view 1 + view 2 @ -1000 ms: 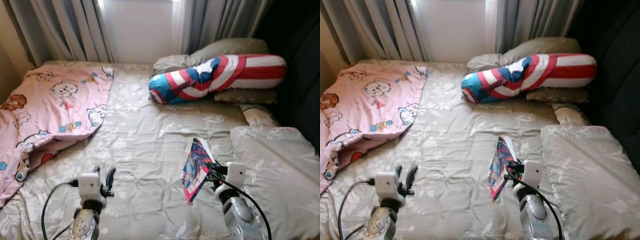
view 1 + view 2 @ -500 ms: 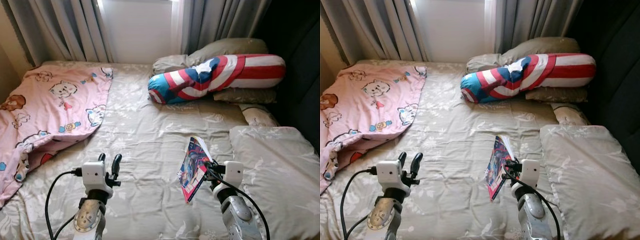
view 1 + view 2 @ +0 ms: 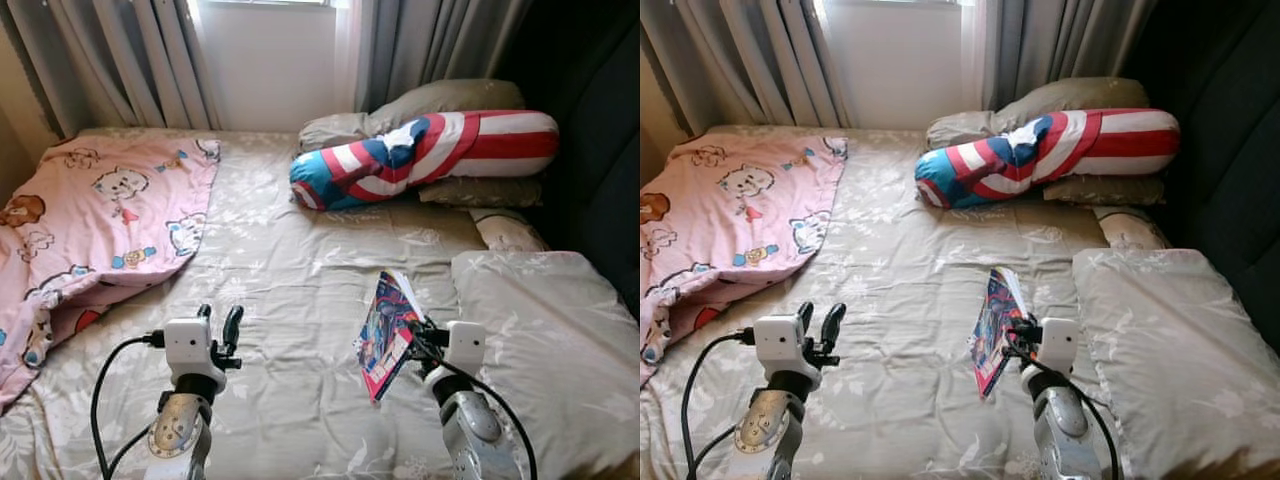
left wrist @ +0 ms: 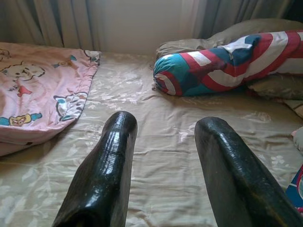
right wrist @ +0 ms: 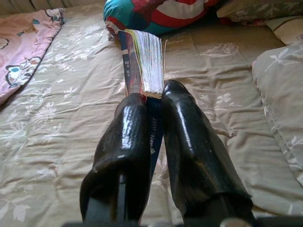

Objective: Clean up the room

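My right gripper (image 3: 416, 334) is shut on a colourful comic book (image 3: 386, 334), holding it on edge a little above the beige bedsheet (image 3: 290, 270). In the right wrist view the book's page edges (image 5: 150, 61) stick out past the two black fingers (image 5: 125, 137) clamped on its lower part. My left gripper (image 3: 219, 322) is raised over the front left of the bed, open and holding nothing. The left wrist view has its two fingers (image 4: 106, 170) spread apart over the sheet.
A pink cartoon blanket (image 3: 90, 210) lies crumpled on the bed's left side. A red, white and blue bolster (image 3: 420, 155) rests on grey pillows (image 3: 440, 100) at the head. A beige pillow (image 3: 545, 340) lies at the right. Curtains (image 3: 130, 60) and a window are behind.
The left arm has risen and come forward over the bed since a second ago. The right gripper still holds the book. The camera has shifted slightly.
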`<state>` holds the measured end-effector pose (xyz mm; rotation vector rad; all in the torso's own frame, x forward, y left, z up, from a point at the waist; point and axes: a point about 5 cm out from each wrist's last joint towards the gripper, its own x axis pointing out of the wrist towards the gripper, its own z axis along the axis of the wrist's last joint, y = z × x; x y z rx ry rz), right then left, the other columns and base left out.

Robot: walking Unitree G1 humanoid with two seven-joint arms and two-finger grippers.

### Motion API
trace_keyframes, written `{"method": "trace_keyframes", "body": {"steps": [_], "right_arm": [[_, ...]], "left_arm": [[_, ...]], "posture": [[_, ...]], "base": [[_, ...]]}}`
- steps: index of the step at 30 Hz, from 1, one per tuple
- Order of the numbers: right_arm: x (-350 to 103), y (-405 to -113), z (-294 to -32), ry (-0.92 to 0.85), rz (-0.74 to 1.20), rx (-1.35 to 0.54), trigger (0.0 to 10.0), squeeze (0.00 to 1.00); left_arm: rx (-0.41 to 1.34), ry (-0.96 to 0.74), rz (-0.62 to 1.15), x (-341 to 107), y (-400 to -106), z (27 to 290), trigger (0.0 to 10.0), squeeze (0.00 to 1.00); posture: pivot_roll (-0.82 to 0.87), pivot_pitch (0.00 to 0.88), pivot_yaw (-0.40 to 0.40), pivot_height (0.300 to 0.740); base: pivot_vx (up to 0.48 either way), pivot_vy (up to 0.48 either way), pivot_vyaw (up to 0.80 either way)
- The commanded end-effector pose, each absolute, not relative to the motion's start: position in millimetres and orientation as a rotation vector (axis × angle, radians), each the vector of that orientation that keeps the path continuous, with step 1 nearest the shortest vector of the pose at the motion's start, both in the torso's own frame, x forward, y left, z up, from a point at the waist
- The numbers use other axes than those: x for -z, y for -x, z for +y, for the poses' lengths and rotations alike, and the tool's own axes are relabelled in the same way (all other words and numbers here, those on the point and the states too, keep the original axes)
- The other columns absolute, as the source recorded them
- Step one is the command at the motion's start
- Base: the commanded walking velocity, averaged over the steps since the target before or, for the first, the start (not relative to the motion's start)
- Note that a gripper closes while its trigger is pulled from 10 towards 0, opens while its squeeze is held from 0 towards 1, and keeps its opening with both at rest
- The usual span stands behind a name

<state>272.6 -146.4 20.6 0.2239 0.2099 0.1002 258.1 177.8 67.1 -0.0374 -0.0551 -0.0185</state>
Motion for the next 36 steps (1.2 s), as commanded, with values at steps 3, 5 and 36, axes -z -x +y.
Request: {"method": "trace_keyframes", "body": {"steps": [3,5,36], "right_arm": [[-32.1,-276.6,-149.1,-0.226,0.14,-0.088,10.0,0.0],[-32.2,-276.6,-149.0,-0.227,0.139,-0.088,10.0,0.0],[-31.1,-275.5,-148.2,-0.231,0.145,-0.096,10.0,0.0]], "left_arm": [[0.028,0.052,-0.03,-62.2,-258.5,175.9,10.0,0.0],[0.028,0.052,-0.029,-62.1,-258.5,175.9,10.0,0.0],[0.015,0.066,0.003,-45.1,-261.8,174.7,10.0,0.0]], "posture": [[0.01,0.012,-0.05,0.696],[0.01,0.012,-0.05,0.696],[0.01,0.03,-0.057,0.661]], "base": [[0.0,0.0,0.0],[0.0,0.0,0.0],[0.0,0.0,0.0]]}}
